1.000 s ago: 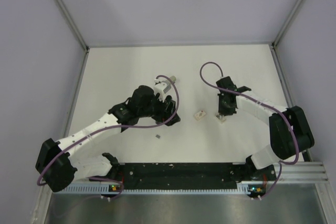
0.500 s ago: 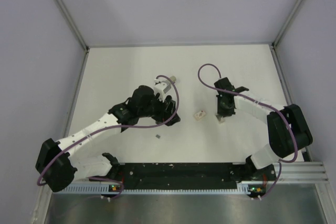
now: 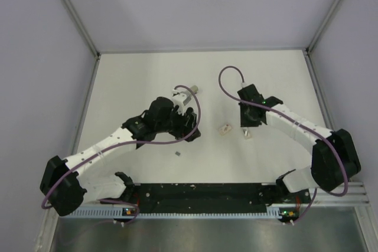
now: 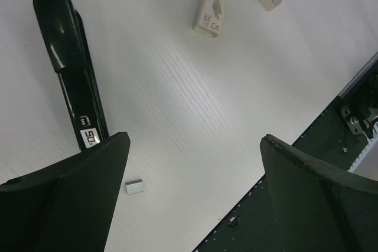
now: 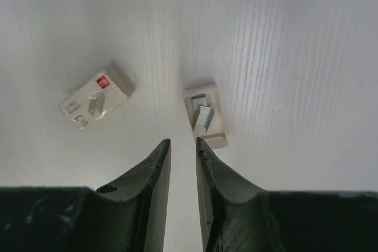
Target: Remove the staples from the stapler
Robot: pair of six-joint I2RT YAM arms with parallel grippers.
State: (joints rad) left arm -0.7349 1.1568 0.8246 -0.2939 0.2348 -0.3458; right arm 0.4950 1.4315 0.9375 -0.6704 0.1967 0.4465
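Observation:
The black stapler (image 4: 69, 66) lies closed on the white table, at the upper left of the left wrist view; in the top view my left arm hides it. A tiny grey strip of staples (image 4: 134, 187) (image 3: 178, 155) lies loose just beside the left finger. My left gripper (image 4: 195, 140) (image 3: 189, 125) hangs wide open above the table with nothing in it. My right gripper (image 5: 182, 141) (image 3: 247, 123) has its jaws a narrow gap apart, with nothing between them, just short of a small cardboard tray (image 5: 204, 115) (image 3: 247, 135) that holds staple strips.
A small white staple box sleeve (image 5: 96, 95) (image 3: 224, 128) (image 4: 211, 10) lies left of the tray. The black base rail (image 3: 207, 193) runs along the near edge. Grey walls and metal posts enclose the table.
My right gripper has drawn back slightly from the cardboard tray, its jaws have parted a little, and its elbow has swung right. The left arm has not moved.

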